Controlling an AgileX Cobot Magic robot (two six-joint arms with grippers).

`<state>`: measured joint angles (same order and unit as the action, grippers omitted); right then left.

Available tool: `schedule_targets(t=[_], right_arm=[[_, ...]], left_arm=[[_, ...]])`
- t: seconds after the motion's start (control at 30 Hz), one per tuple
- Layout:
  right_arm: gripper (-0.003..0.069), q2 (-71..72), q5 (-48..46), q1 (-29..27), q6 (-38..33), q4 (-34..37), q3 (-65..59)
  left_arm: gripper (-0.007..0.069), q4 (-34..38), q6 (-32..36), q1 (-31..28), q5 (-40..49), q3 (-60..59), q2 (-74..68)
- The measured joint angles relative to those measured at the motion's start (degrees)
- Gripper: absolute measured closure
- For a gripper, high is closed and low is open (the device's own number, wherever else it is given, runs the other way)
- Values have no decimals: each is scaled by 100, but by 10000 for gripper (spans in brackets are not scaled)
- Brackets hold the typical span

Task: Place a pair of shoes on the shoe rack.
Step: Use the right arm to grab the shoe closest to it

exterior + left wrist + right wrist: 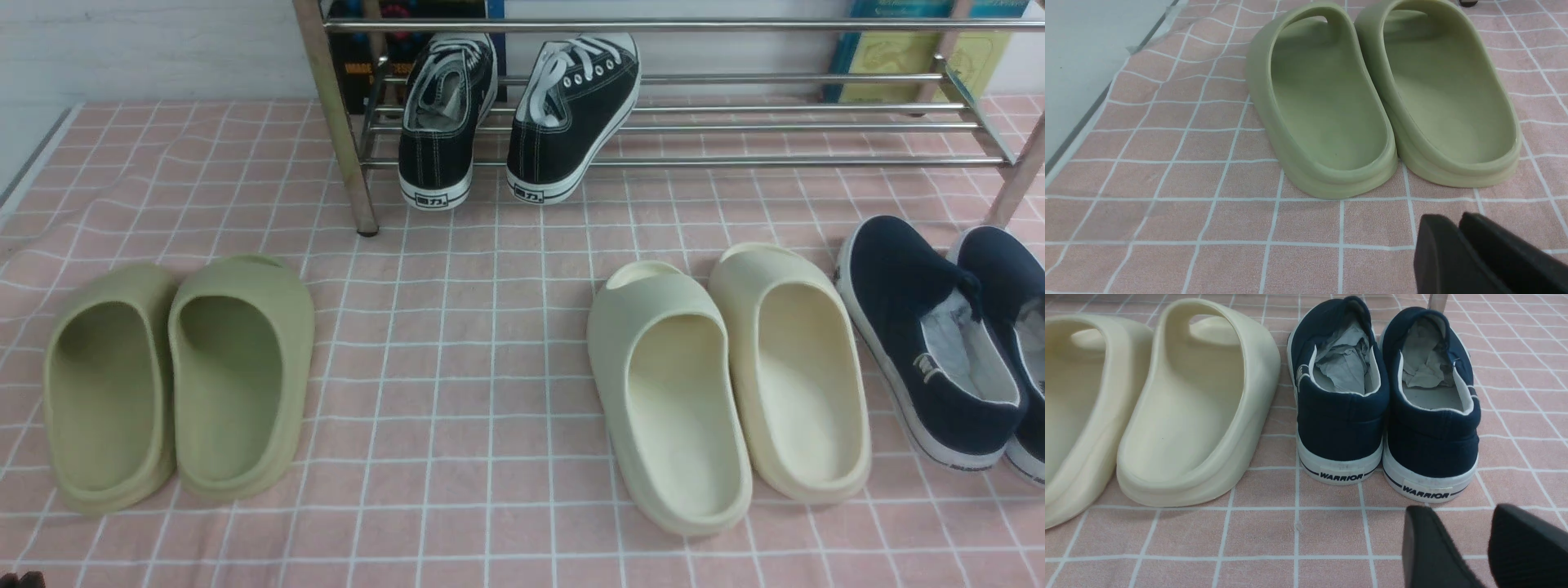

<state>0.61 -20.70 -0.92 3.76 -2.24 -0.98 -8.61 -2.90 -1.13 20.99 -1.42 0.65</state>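
Navy-blue canvas slip-on shoes sit at frame right, below the silver metal-tube shoe rack. Left claw closed, empty; right claw open near their heels.

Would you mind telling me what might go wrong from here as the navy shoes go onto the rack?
1. The navy shoes sit tight together, with a cream slide close beside them, so the open right gripper might nudge a neighbour.
2. Crumpled paper fills both shoes; a finger going inside may snag it.
3. The rack leg stands right by their toes, so a lift could clip it.
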Motion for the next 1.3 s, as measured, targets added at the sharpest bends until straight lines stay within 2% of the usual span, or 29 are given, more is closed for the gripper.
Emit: schedule_targets(t=[1.3], right_arm=[[419,0,0,0,0,0,0]], left_arm=[[496,0,0,0,0,0,0]])
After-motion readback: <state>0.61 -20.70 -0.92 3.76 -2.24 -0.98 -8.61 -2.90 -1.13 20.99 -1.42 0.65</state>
